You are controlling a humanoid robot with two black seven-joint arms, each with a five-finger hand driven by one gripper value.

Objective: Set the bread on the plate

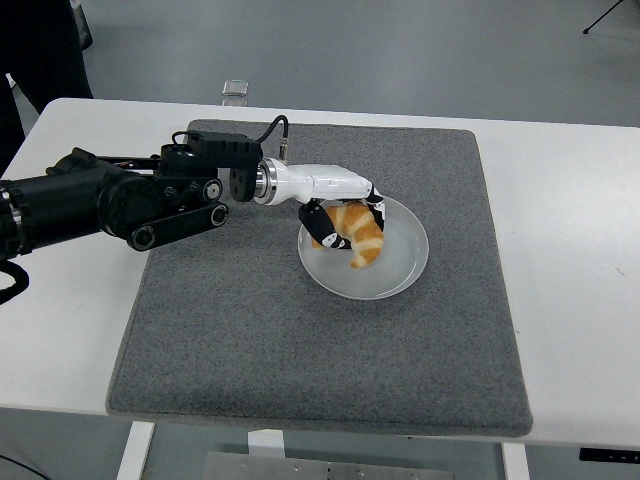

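Note:
A golden croissant (360, 236) lies on the white plate (400, 268), toward its left side. The plate sits on the grey mat (250, 320). My left arm reaches in from the left edge. Its hand (345, 222) is over the plate's left rim, with the fingers still curled around the croissant's upper part. One finger shows in front of the bread's left part and another at its right side. The right arm is not in view.
The grey mat covers the middle of the white table (570, 260). A small metal fitting (234, 91) sits at the table's far edge. A person in dark clothes (40, 50) stands at the top left.

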